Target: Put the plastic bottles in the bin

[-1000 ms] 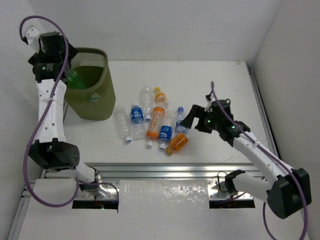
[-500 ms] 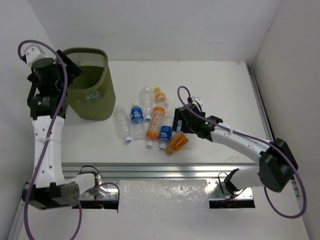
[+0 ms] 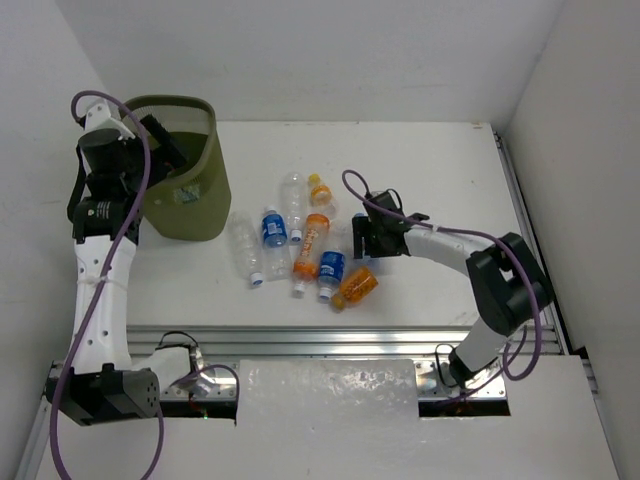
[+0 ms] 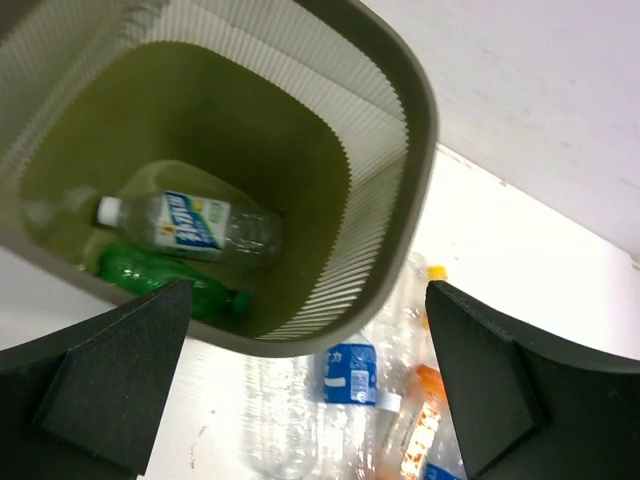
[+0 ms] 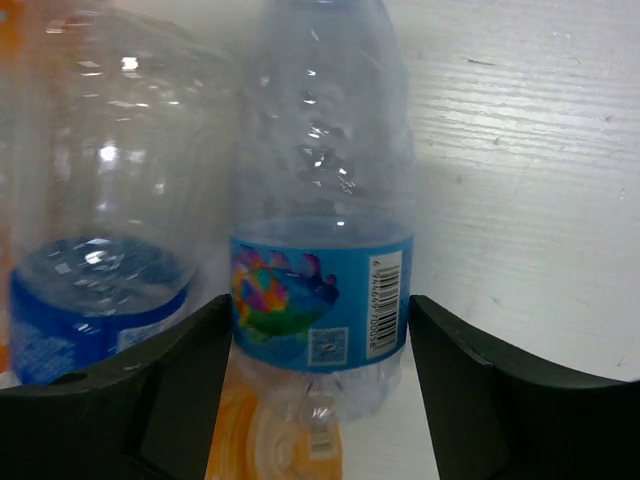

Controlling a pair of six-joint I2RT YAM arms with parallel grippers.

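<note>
The olive bin [image 3: 190, 200] stands at the back left. My left gripper [image 3: 160, 150] hangs open over its rim with nothing between the fingers. In the left wrist view, a clear labelled bottle [image 4: 190, 225] and a green bottle [image 4: 165, 282] lie on the floor of the bin [image 4: 420, 130]. Several plastic bottles [image 3: 300, 240], clear, blue-labelled and orange, lie in a loose pile mid-table. My right gripper [image 3: 361, 240] is at the pile's right edge. Both its fingers [image 5: 170, 390] touch the sides of a clear bottle with a blue fish label [image 5: 320, 300].
An orange bottle [image 5: 270, 440] lies under the held bottle, and another blue-labelled clear bottle [image 5: 100, 290] presses against its left side. Bare white table [image 3: 440, 170] stretches right of the pile. White walls close in at the back and at both sides.
My right arm reached left into the pile and its jaws narrowed onto the fish-label bottle. My left arm swung round beside the bin; the green bottle seen by it earlier now lies inside.
</note>
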